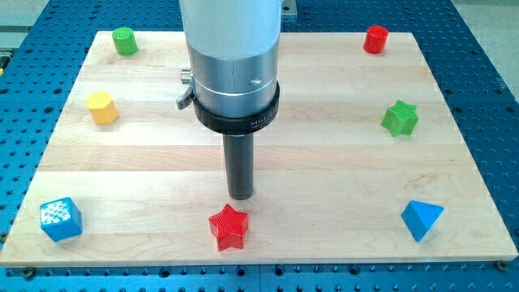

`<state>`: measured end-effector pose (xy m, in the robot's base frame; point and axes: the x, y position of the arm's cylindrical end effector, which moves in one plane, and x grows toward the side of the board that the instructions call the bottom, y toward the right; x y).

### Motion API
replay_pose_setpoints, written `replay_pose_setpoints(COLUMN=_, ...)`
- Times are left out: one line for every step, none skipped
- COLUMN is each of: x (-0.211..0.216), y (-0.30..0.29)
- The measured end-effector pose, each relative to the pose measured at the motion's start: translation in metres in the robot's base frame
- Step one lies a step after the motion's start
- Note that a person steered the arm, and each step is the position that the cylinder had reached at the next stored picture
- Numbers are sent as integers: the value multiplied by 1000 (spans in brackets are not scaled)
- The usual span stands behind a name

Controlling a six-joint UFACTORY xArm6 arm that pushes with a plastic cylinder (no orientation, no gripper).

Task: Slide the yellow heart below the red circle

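Faint engraved letters, "MILL", partly legible, stand on the arm's black collar (240, 120); nothing else reads.

A: What is cut off above my tip (241, 197)?
B: The silver-grey arm housing (231, 40) runs out at the view's top. It also hides a strip of the pale wooden worktop (324, 162) behind it.
A: The lettering on the black collar (237, 118)?
B: Too small; only a few letters show.
A: The small yellow plastic block (102, 107), up and toward the view's left of my tip?
B: Its shape cannot be settled. The blue perforated table (478, 32) is cut by every edge.
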<state>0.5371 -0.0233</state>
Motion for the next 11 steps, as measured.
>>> replay_pose_setpoints(x=0, y=0)
replay_pose_setpoints(x=0, y=0)
replay_pose_setpoints(x=0, y=-1)
replay_pose_setpoints(x=-19, y=16)
replay_pose_setpoints(x=-32, y=82)
replay_pose_setpoints(x=-29, y=135)
replay_pose_setpoints(x=-28, y=215)
replay_pose_setpoints(x=-101, y=312)
replay_pose_setpoints(x=-190, y=368)
replay_pose_setpoints(x=-215, y=275)
replay_pose_setpoints(x=-216, y=129)
